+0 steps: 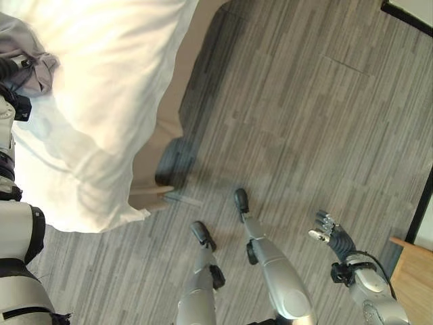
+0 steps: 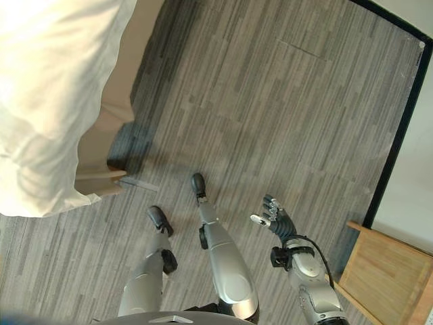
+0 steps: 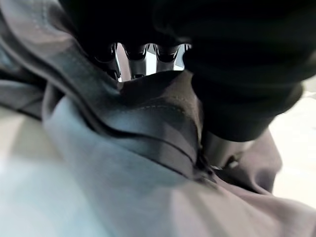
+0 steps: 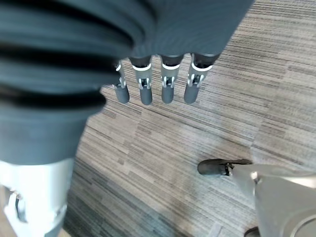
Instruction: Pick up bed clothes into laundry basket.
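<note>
A: Where's the clothing?
B: Grey garment (image 1: 30,64) lies on the bed (image 1: 101,101), at its far left side in the left eye view, bunched on the white sheet.

A: Left hand?
B: Left hand (image 1: 15,74) is at the garment, dark cover against the grey cloth. In the left wrist view the grey fabric (image 3: 148,163) folds up right against the hand, and the fingers (image 3: 132,57) show just past a fold. The cloth hides most of them, so I cannot tell whether they're curled on it or not.

A: Right hand?
B: Right hand (image 2: 276,217) hangs low at the robot's right side, over the grey striped carpet (image 1: 304,122), well apart from the bed. In the right wrist view its fingers (image 4: 168,81) are straight and side by side, nothing in them.

A: Anything else around?
B: A sheet corner hangs over the tan bed base (image 2: 111,101). Dark shadow on the carpet near that corner. Wooden furniture (image 2: 385,271) near the right hand, by the wall. Black baseboard (image 2: 399,122) along the carpet's far right edge.
</note>
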Controlling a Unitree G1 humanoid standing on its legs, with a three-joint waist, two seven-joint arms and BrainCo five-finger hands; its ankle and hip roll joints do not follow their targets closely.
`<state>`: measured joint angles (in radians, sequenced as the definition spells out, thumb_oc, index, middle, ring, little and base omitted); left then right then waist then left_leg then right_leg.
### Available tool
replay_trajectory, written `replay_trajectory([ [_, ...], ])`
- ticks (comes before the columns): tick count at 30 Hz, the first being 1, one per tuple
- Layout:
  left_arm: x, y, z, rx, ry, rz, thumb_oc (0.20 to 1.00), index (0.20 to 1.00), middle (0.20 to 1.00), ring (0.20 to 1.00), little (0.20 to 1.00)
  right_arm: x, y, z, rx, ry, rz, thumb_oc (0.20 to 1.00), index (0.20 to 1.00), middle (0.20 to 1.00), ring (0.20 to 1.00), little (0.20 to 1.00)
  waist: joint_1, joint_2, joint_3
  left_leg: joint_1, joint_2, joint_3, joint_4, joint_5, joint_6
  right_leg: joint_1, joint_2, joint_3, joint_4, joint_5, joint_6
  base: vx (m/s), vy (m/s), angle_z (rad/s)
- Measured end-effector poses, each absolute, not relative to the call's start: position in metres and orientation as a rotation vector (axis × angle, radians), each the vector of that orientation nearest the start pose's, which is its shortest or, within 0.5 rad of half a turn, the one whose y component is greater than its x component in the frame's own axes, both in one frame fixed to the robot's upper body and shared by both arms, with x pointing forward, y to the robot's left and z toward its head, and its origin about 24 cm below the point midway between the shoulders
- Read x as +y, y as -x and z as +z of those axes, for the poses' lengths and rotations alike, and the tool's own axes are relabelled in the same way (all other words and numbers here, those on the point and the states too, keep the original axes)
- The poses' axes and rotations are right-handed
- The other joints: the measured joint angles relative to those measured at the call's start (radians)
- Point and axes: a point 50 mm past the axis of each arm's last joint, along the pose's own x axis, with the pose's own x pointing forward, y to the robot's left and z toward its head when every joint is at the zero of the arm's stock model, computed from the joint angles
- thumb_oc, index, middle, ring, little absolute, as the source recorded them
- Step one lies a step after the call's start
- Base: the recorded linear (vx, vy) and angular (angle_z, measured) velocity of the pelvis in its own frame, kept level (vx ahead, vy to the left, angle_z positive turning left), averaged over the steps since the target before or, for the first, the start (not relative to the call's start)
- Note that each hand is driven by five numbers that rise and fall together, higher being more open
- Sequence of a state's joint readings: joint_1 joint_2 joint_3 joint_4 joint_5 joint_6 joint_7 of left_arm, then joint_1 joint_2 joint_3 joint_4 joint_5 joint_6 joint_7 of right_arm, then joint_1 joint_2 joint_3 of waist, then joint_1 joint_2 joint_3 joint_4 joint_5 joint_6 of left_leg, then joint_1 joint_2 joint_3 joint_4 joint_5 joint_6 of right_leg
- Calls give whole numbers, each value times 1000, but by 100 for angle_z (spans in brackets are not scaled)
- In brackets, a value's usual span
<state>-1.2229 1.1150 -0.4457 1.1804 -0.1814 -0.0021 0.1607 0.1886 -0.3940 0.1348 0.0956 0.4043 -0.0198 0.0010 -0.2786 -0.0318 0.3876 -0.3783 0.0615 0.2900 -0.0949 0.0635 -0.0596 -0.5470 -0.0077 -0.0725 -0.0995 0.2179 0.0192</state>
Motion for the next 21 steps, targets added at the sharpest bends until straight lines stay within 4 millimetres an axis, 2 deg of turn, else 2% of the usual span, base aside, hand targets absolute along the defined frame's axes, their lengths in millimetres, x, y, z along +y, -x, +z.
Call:
replay_trajectory([
  [4,402,-328,308,-56,-849,725,200,200,200,200,200,-212,-203,-12,301,-14,38,1000,1000,1000,1000,1000,21,3,-2,49,1,-4,0,0,0,52,-1,-6,0,3,-5,33,1,3],
  [7,386,-335,315,-115,-867,663,200,200,200,200,200,-214,-204,-16,315,-11,30,1000,1000,1000,1000,1000,47,10,-11,78,-2,-15,0,1,0,87,-7,-16,0,0,-7,-7,-15,11],
  [10,362,-340,320,-225,-829,559,200,200,200,200,200,-217,-206,-19,332,-8,23,1000,1000,1000,1000,1000,58,16,-13,127,-5,-34,1,2,0,146,-13,-37,0,-8,-20,95,21,24],
  [15,340,-347,301,-251,-807,419,200,200,200,200,200,-222,-205,-25,374,-2,23,1000,1000,1000,1000,1000,68,48,-48,235,-7,-62,-5,-10,-13,265,-19,-63,0,-46,-16,97,30,17],
  [19,312,-356,289,-289,-701,281,200,200,200,200,200,-225,-202,-31,407,0,18,1000,1000,1000,1000,1000,74,98,-129,334,-6,-81,-5,-30,-17,374,-21,-80,0,-70,-12,66,3,12],
  [21,302,-360,287,-314,-647,233,200,200,200,200,200,-226,-202,-31,408,-1,25,1000,1000,1000,1000,1000,76,118,-198,351,-5,-82,-5,-37,-17,391,-22,-81,-1,-79,-8,14,-17,5],
])
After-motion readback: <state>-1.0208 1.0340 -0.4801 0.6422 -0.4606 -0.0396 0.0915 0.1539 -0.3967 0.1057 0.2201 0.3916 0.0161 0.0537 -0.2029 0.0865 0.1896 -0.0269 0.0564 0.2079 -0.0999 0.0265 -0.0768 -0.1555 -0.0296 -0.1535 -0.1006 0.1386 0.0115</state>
